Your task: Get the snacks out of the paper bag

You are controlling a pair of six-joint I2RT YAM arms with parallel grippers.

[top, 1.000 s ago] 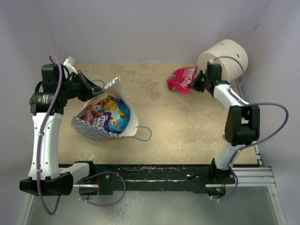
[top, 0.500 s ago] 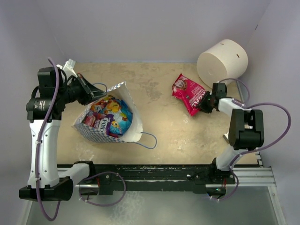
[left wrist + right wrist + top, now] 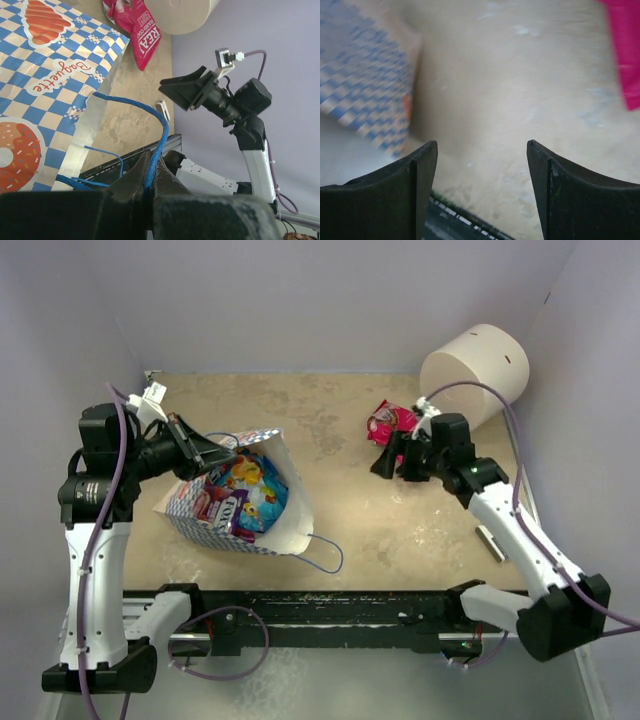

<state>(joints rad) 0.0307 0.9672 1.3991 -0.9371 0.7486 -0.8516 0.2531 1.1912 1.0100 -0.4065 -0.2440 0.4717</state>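
The blue-and-white checkered paper bag (image 3: 200, 515) lies tilted at the left of the table, its mouth facing up and right. Several bright snacks (image 3: 243, 490) show inside it. My left gripper (image 3: 213, 449) is shut on the bag's blue cord handle (image 3: 159, 118), which runs up between the closed jaws (image 3: 149, 161). A red snack packet (image 3: 390, 421) lies on the table by the white cylinder. My right gripper (image 3: 386, 462) hovers just near of that packet, open and with nothing in it (image 3: 482, 145). The red packet (image 3: 626, 55) is at that view's right edge and the bag (image 3: 362, 85) at its left.
A big white cylinder (image 3: 475, 368) lies at the back right corner. A small silvery piece (image 3: 490, 543) rests near the table's right edge. The bag's second cord handle (image 3: 326, 554) loops onto the table toward the front rail (image 3: 330, 605).
My right gripper has let go of the red packet, opened, and drawn away toward the table's middle. The packet now lies by the cylinder. The bag has shifted slightly under the left gripper's hold.
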